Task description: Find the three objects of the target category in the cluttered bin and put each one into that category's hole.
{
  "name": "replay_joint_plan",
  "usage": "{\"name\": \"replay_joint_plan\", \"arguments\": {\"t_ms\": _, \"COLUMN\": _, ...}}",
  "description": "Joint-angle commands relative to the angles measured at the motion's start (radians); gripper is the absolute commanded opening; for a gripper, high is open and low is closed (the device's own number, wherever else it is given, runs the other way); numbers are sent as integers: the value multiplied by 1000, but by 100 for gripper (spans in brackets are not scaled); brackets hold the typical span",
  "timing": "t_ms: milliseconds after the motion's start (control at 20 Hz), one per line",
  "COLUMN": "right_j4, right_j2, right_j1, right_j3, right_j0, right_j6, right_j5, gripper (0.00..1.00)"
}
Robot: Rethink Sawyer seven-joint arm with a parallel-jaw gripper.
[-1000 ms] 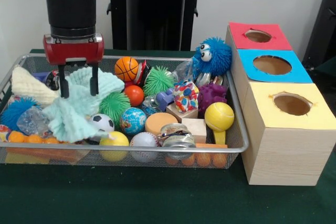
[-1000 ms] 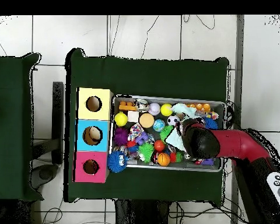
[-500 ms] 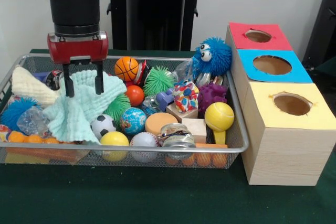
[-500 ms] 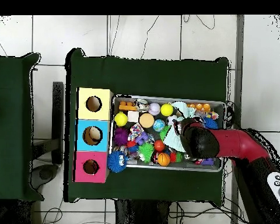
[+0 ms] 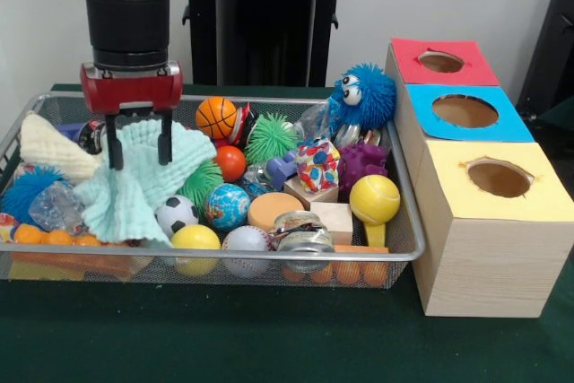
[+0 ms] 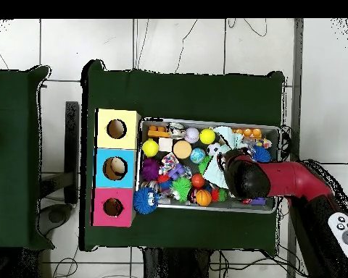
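The silver wire-mesh bin is full of balls and toys. No plush bear, tiger or other small plush animal shows; they are hidden or out of view. My gripper hangs over the bin's left part, open, with its two black fingers straddling a mint-green cloth that drapes over the toys there. The red-topped hole is on the farthest of three wooden boxes right of the bin. In the overhead view my arm covers the gripper, and the red hole is at the lower left of the bin.
A blue spiky googly-eyed ball and a purple plush figure sit at the bin's right end. The blue-topped hole and the yellow-topped hole stand nearer. A basketball, a yellow ball and a cream cloth lie in the bin.
The gripper has stayed in about the same place. The mint cloth still drapes over the toys.
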Motion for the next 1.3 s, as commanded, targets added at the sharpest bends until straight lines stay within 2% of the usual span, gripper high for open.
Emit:
{"name": "replay_joint_plan", "arguments": {"t_ms": 50, "right_j4": -130, "right_j2": -67, "right_j1": 103, "right_j3": -56, "right_j0": 22, "right_j6": -83, "right_j5": 56, "gripper": 100}}
{"name": "replay_joint_plan", "arguments": {"t_ms": 350, "right_j4": -147, "right_j2": -107, "right_j1": 162, "right_j3": -51, "right_j0": 23, "right_j6": -20, "right_j5": 29, "gripper": 100}}
{"name": "replay_joint_plan", "arguments": {"t_ms": 450, "right_j4": -140, "right_j2": -126, "right_j1": 161, "right_j3": -56, "right_j0": 41, "right_j6": -4, "right_j5": 60, "gripper": 100}}
{"name": "replay_joint_plan", "arguments": {"t_ms": 500, "right_j4": -132, "right_j2": -135, "right_j1": 161, "right_j3": -57, "right_j0": 47, "right_j6": -2, "right_j5": 67, "gripper": 0}}
{"name": "replay_joint_plan", "arguments": {"t_ms": 1050, "right_j4": -118, "right_j2": -136, "right_j1": 153, "right_j3": -35, "right_j0": 52, "right_j6": 4, "right_j5": 28, "gripper": 0}}
{"name": "replay_joint_plan", "arguments": {"t_ms": 1100, "right_j4": -109, "right_j2": -119, "right_j1": 135, "right_j3": -27, "right_j0": 53, "right_j6": -2, "right_j5": 22, "gripper": 0}}
{"name": "replay_joint_plan", "arguments": {"t_ms": 1300, "right_j4": -9, "right_j2": -93, "right_j1": 3, "right_j3": -3, "right_j0": 105, "right_j6": -17, "right_j5": 174, "gripper": 0}}
